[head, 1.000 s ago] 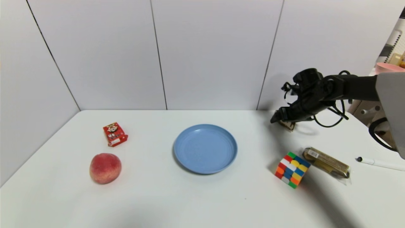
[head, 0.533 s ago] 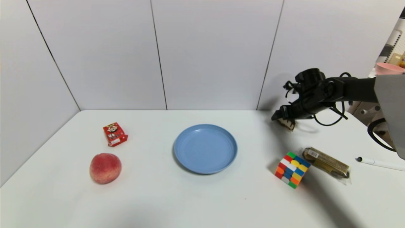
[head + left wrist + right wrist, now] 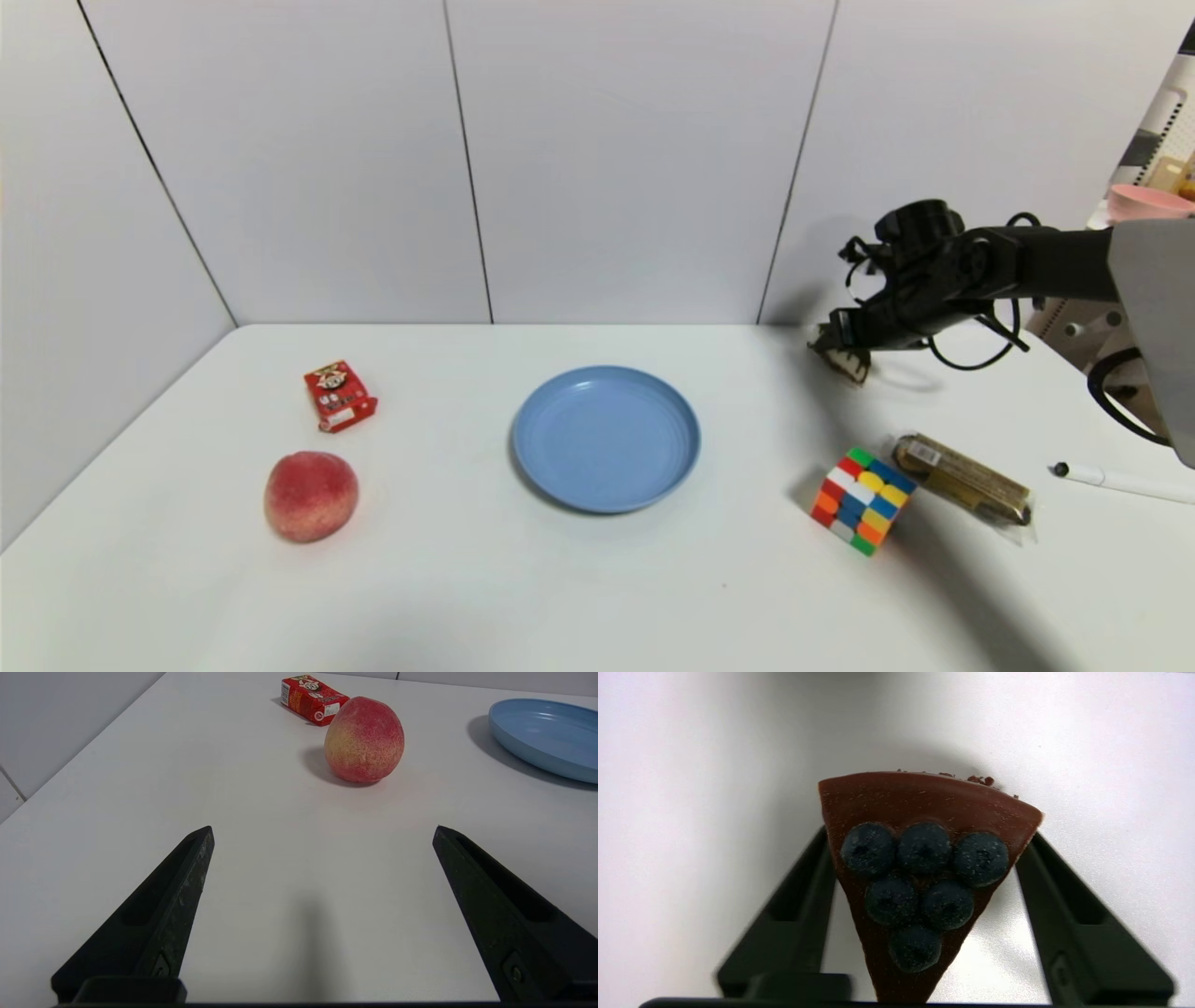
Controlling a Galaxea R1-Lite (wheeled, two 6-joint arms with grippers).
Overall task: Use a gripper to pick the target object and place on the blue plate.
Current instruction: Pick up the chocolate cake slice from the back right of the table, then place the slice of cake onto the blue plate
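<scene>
The cake slice [image 3: 924, 812], chocolate-topped with several dark berries, sits at the back right of the table [image 3: 467, 579], well to the right of the empty blue plate [image 3: 607, 439]. My right gripper [image 3: 929, 833] is closing on the cake slice, one finger on each side of it. In the head view the right gripper [image 3: 837, 343] is around the cake slice [image 3: 848, 362], which still rests on the table top. My left gripper [image 3: 322, 830] is open and empty low over the table's front left, out of the head view.
A multicoloured puzzle cube [image 3: 863, 501] and a gold-brown wrapped bar [image 3: 963, 478] lie in front of the right gripper. A pen [image 3: 1116, 482] lies far right. A peach [image 3: 311, 496] and a red carton [image 3: 339, 396] are on the left.
The right gripper's fingers have drawn in on the cake slice, and the hand has shifted a little right; the slice still rests on the table.
</scene>
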